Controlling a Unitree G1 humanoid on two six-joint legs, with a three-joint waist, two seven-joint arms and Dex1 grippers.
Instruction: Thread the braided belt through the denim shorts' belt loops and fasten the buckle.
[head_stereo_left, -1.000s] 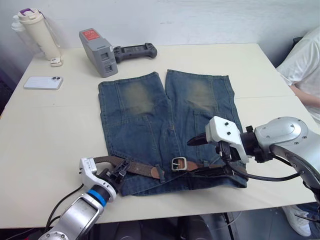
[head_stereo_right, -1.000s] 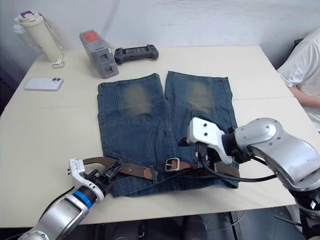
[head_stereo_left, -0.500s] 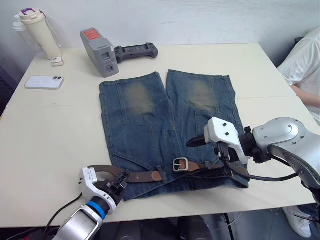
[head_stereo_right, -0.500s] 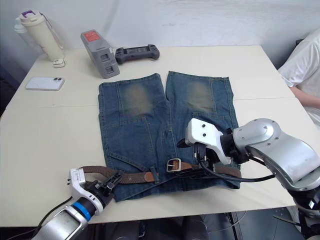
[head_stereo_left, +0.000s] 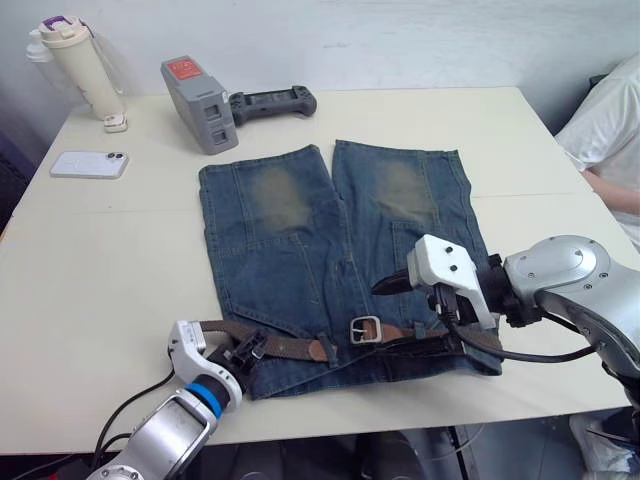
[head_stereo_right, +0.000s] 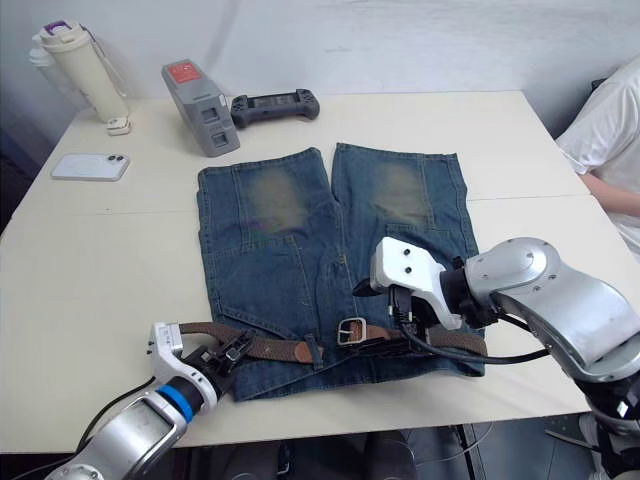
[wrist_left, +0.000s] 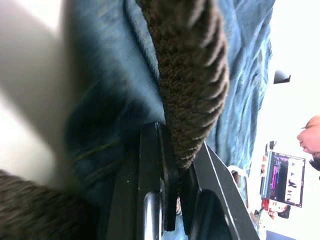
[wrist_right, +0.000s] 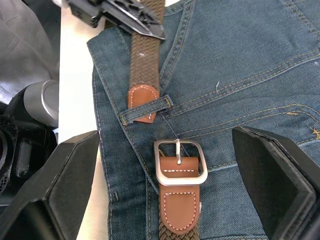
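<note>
Risk: left gripper (head_stereo_right: 222, 357), pinching dark brown braided belt (wrist_right: 146, 55), may drag blue denim shorts (head_stereo_left: 300, 250); right gripper (wrist_right: 170, 190) spread above silver buckle (wrist_right: 179, 161).

denim shorts (head_stereo_left: 330, 250): blue, faded yellowish-brown patch on each leg; spread flat on the bench, legs pointing away from the robot, waistband along the near edge.
braided belt (head_stereo_right: 262, 346): dark brown weave with tan leather ends; lies along the waistband, its left stretch reaching past the shorts' left edge.
belt tip (wrist_right: 142, 98): tan leather, tucked under one belt loop (wrist_right: 148, 108) near the waistband's middle.
buckle (wrist_right: 179, 161): silver rectangular frame with pin, on the other tan end; lies flat just beside the tip, not fastened.
</note>
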